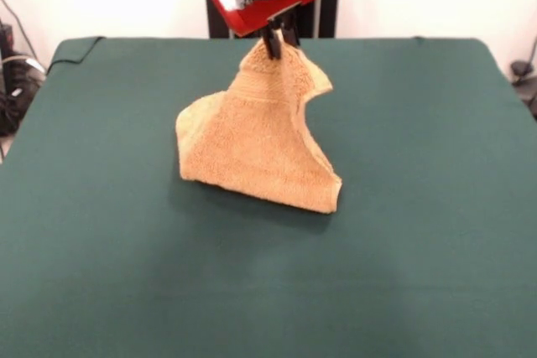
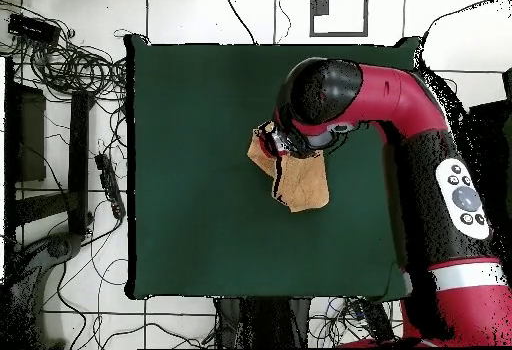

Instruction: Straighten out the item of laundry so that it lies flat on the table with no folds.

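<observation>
Orange-tan towel [image 1: 256,153] hangs pinched by its top in the end effector [image 1: 281,44]

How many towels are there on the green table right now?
1. A single orange-tan terry towel near the middle of the dark green cloth-covered table, pinched at its top by the end effector and lifted into a peak, its lower edge resting on the cloth. No others visible.

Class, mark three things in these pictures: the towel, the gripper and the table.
Towel [image 1: 252,153]: front view, middle of the hanging terry face.
Gripper [image 1: 281,39]: front view, between the fingertips pinching the towel's top.
Table [image 1: 419,207]: front view, bare green cloth beside the towel.
</observation>
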Controlling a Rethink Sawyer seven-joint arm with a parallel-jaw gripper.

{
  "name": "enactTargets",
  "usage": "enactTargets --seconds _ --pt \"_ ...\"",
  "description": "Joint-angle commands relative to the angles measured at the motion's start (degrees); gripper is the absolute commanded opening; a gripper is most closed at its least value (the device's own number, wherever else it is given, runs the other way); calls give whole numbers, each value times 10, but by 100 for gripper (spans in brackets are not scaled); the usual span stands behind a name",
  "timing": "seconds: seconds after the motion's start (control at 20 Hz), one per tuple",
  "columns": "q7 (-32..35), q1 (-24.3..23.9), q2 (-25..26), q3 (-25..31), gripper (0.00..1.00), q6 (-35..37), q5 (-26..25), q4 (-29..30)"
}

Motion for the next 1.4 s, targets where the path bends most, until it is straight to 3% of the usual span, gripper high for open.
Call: enactTargets --seconds 0.05,0.55,0.9,1.4 --pt "-170 24 -13 64 0 121 -20 -42" --pt "-206 29 -10 82 0 205 -55 -117" --pt "-258 30 23 103 0 280 -103 -207" --pt "-329 36 64 120 0 334 -148 -310"
